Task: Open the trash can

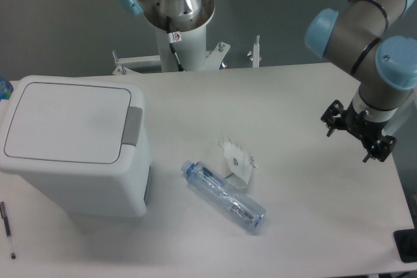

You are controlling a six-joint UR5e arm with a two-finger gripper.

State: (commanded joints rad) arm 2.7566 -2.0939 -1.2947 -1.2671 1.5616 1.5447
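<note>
Down front there's a clear plastic bottle (225,196) lying on its side on the white table (306,226), touching a bit of white packaging (237,161) behind it. Trash can (71,144) sits at the left, lid flat and shut, grey tab (133,125) facing right. My gripper (359,133) hovers well off over the right side; my fingers are apart.

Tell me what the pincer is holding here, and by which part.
Nothing. The pincer hangs over bare table at the right, far from the trash can, whose lid is shut. Its fingers are open.
</note>
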